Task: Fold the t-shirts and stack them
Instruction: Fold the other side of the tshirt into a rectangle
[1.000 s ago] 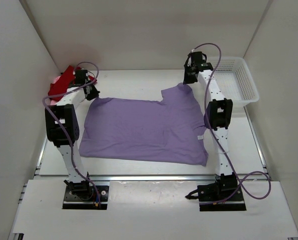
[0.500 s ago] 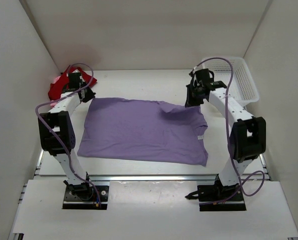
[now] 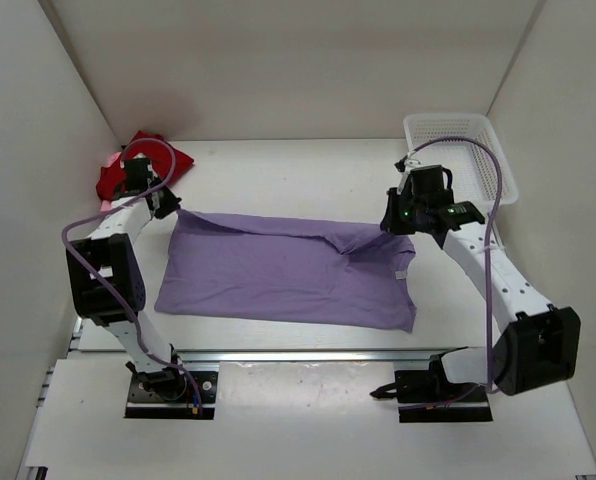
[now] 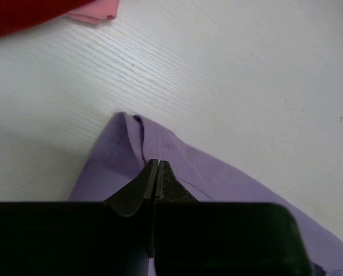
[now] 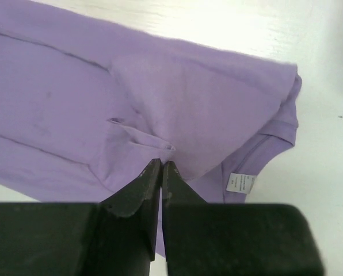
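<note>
Top external view: lavender t-shirt [image 3: 278, 280] lies spread across the middle of the tabletop [image 3: 298, 165], long side running left to right. Its far edge is lifted and rolled over toward the near side.

My left gripper [image 3: 166, 208] is at the shirt's far left corner, jaws pressed together on the cloth. Left wrist view shows my black tips pinching a raised purple ridge just above the bare white surface.

My right gripper [image 3: 392, 226] is at the far right part of the shirt, jaws together on a small fold of the fabric. Right wrist view shows that fold drawn up to my tips, with the collar and a white care label [image 5: 239, 182] just beyond.

Dark red t-shirt [image 3: 153, 158] sits bunched in the far left corner of the tabletop. A bit of pink t-shirt [image 4: 96, 11] shows at its edge, touching it. Both lie apart from the lavender one.

White mesh basket [image 3: 500, 170] stands in the far right corner, near my right arm and not touching the shirt.
</note>
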